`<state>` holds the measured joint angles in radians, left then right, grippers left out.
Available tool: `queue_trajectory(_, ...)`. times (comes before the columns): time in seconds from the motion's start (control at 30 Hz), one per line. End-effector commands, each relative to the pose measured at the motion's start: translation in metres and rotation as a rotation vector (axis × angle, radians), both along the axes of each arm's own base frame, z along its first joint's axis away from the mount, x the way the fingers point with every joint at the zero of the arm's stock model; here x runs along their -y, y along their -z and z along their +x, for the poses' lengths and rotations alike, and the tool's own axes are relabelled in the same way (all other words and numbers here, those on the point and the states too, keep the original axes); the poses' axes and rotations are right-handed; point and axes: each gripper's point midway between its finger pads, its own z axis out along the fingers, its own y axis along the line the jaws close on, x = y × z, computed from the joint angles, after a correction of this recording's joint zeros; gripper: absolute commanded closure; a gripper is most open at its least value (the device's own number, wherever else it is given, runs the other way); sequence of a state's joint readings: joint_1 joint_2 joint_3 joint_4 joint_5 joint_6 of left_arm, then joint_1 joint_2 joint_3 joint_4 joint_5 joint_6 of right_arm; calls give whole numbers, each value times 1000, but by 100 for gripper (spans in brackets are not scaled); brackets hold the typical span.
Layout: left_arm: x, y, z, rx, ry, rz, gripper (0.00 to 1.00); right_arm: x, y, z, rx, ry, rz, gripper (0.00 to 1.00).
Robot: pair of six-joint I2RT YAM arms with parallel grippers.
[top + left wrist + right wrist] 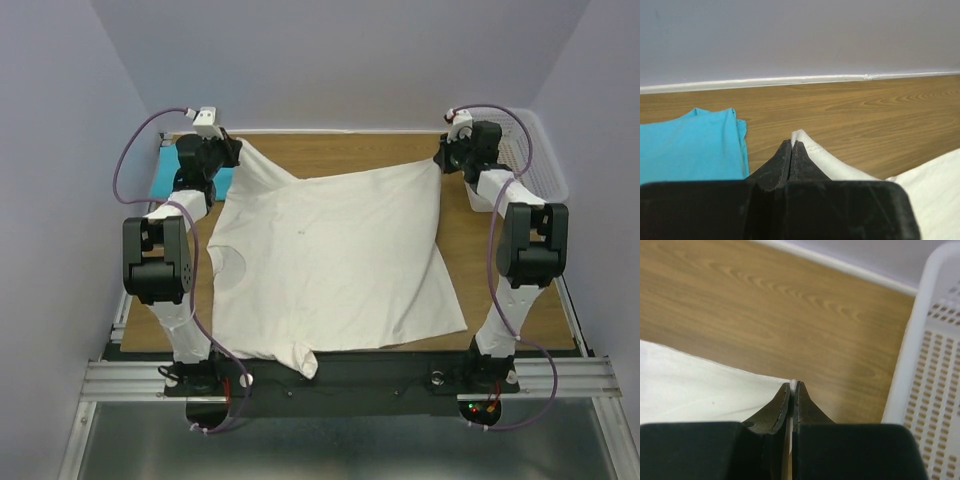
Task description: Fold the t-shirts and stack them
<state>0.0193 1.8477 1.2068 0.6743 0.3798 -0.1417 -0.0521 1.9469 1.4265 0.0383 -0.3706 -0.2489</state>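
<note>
Two grippers are pinching the far edge of the cream-white t-shirt, one at each far corner. The left gripper is pressing its jaws together on a stitched corner of cloth, which is showing just past the fingertips. The right gripper is likewise clamping shut on the opposite corner, with a sliver of white fabric peeking out between the tips.

From both grippers the shirt is spreading back toward the arm bases, lying mostly flat on the tabletop. Its nearest edge, with one sleeve, is hanging over the near edge of the tabletop. The turquoise t-shirt is lying just to the left of the left gripper, apart from the white cloth. The white mesh basket is standing close on the right of the right gripper.

Judgement: the step in hand is either squaring out the shirt or starting its first fold; the views are not settling which. To do it well, both grippers should be travelling together at equal height and pace, holding the edge between them taut so no crease is forming. The right gripper should be staying off the basket wall, and the left should be avoiding any drag across the turquoise shirt. The overhanging sleeve should be getting drawn onto the tabletop before any crease is being set.
</note>
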Motion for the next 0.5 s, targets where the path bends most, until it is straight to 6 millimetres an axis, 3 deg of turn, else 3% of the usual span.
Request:
queue_trajectory(0.0,-8,-30,9,84,-33,61,100,14,-48,46,161,64,-10,99)
queue_trajectory(0.2,-26,-42,11,108,-123,88,100,2,-50,77,174,19,70,99)
queue_trajectory(0.47,-31,-54,6,138,-143,117,100,-4,-25,96,147,27,75,99)
